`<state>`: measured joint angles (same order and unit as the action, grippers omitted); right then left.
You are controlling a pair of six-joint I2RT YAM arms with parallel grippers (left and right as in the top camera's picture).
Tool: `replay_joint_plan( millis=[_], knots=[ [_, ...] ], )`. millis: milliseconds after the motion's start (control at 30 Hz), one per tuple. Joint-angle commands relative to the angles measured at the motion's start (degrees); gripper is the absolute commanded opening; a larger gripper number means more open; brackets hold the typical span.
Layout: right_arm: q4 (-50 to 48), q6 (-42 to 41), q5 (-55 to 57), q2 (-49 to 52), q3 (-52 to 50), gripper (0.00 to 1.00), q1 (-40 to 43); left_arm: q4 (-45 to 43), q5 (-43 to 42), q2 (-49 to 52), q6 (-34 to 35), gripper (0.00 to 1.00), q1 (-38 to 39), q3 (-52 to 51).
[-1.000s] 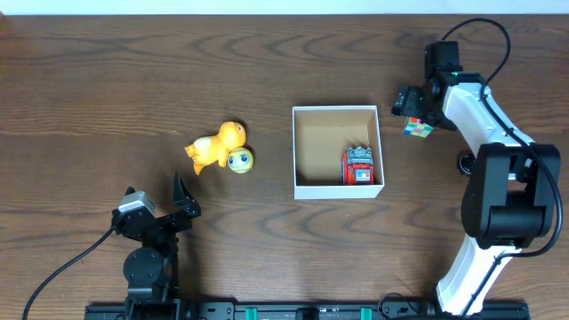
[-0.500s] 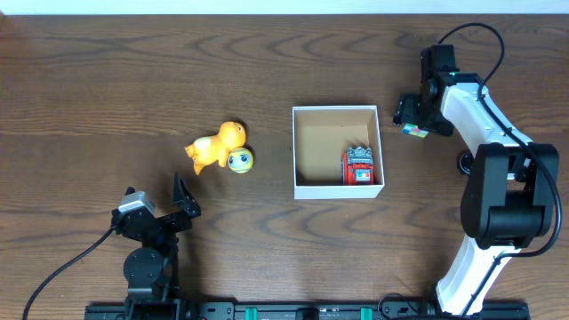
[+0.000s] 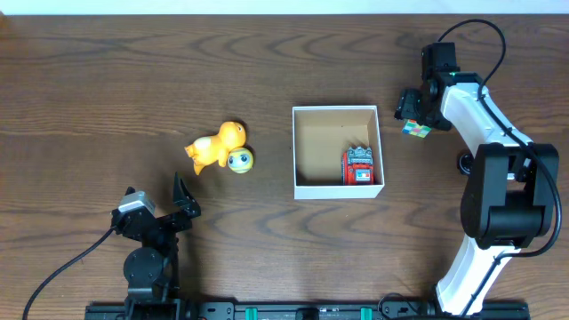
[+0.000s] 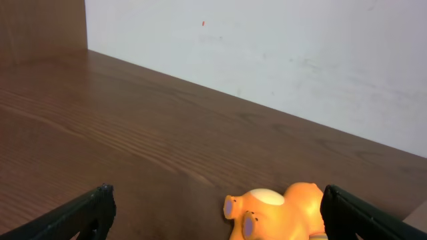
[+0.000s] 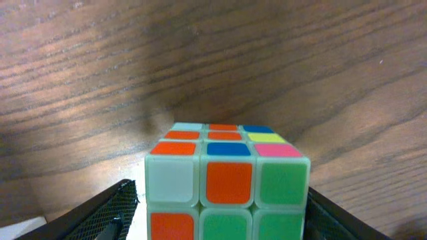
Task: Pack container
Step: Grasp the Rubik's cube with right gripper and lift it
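Observation:
The container (image 3: 294, 151) is a square white box with a tan inside at the table's middle. A red toy truck (image 3: 359, 166) lies in its front right corner. My right gripper (image 3: 413, 114) is to the right of the box, shut on a colourful puzzle cube (image 3: 416, 129). The cube fills the right wrist view (image 5: 227, 183) between my fingers (image 5: 223, 220). An orange toy animal (image 3: 216, 144) and a yellow-green ball with a face (image 3: 239, 160) lie left of the box. My left gripper (image 3: 156, 197) is open and empty, in front of them (image 4: 217, 217).
The orange toy animal (image 4: 277, 212) shows low in the left wrist view, beyond my open fingers. A white wall runs along the table's far edge (image 4: 267, 53). A black cable (image 3: 484, 31) loops above the right arm.
My right gripper with the cube has shifted slightly left, toward the box. The left arm and the toys have not moved.

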<state>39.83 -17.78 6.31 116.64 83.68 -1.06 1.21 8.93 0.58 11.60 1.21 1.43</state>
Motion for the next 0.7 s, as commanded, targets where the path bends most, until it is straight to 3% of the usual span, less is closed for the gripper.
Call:
replay_joint_plan(
  millis=[0,400,667],
  knots=[
    [-0.2,-0.4,1.2,1.1,-0.2,0.77,-0.1,2.0,0.1,-0.3,-1.0,0.98,-0.3,-1.2],
    [-0.2,-1.0,1.2,4.4,-0.2,0.77,1.5,2.0,0.1,-0.3,-1.0,0.98,-0.3,-1.2],
    [-0.3,0.1,1.2,4.1,-0.1,0.63,1.5,2.0,0.1,-0.3,-1.0,0.98,-0.3,-1.2]
  ],
)
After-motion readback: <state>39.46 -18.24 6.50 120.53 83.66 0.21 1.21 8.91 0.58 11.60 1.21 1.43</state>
